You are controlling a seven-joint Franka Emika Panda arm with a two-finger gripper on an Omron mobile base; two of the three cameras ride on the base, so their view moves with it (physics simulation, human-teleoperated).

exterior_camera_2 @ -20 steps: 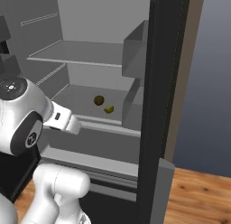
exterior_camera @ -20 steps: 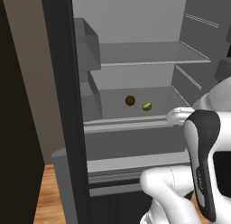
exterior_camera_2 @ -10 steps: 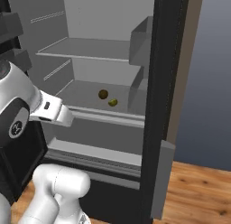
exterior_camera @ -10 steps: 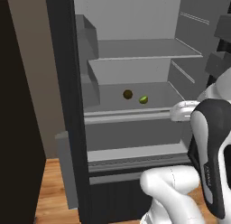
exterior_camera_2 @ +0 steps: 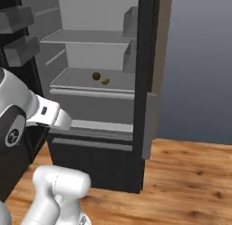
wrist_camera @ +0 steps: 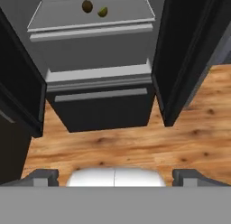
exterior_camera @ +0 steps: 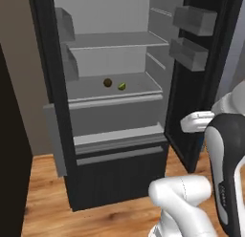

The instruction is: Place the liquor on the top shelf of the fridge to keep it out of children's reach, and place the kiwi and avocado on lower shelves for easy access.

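Kiwi (exterior_camera: 107, 82) and avocado (exterior_camera: 122, 86) lie side by side on lower shelf (exterior_camera: 139, 90) of fridge (exterior_camera: 115, 178), easy to reach; top shelf (exterior_camera: 117, 39) bare; gripper (wrist_camera: 115, 175) fingers apart, holding nothing.

Kiwi (exterior_camera: 107, 82) beside avocado (exterior_camera: 122, 86) — on lower shelf (exterior_camera: 139, 91).
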